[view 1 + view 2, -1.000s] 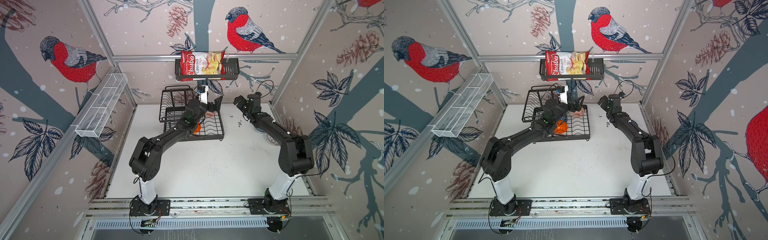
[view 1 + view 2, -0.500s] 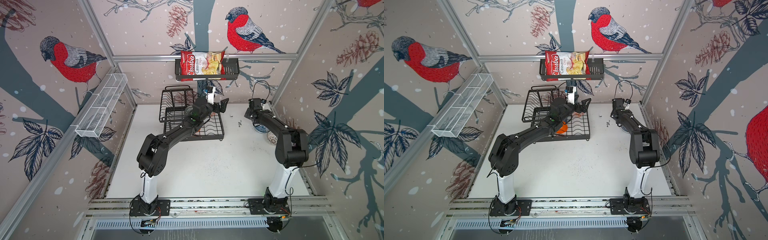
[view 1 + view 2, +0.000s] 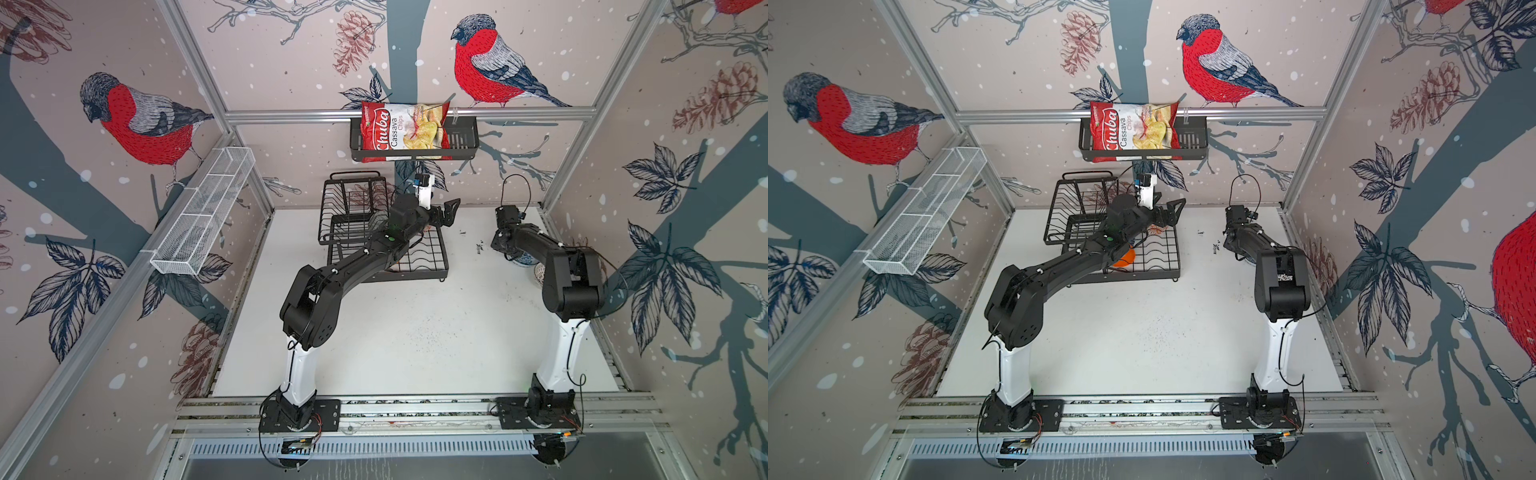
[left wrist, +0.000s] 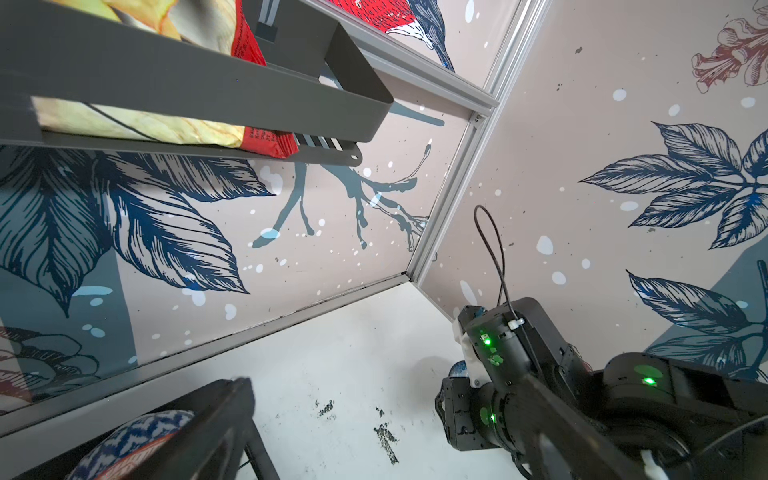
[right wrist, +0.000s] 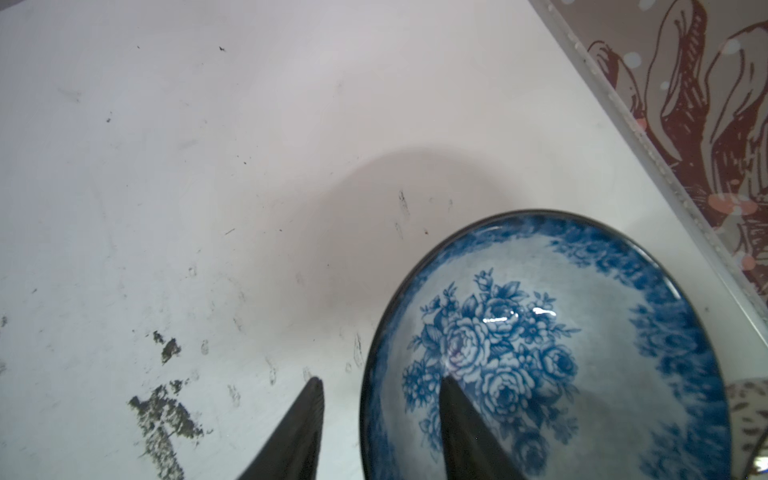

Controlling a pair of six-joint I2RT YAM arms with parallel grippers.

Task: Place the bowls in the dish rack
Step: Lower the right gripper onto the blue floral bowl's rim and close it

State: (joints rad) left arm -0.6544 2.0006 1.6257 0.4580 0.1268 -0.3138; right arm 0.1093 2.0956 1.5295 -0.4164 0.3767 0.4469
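The right hand [image 5: 380, 384] is partly spread, one finger outside and one inside the rim of the blue-white floral bowl [image 5: 582, 332], neither visibly pressing it. The bowl sits on the white surface [image 3: 415, 332] at the right of a top view. The left hand [image 3: 445, 212] hangs spread wide over the dish rack [image 3: 428, 259], upper centre, which holds the orange bowl [image 3: 1126, 261].

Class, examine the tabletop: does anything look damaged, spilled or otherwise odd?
The white table is scuffed. Dark chipped-looking patches lie beside the blue-white floral bowl, and fine dark specks dot its middle, like worn coating or grit.
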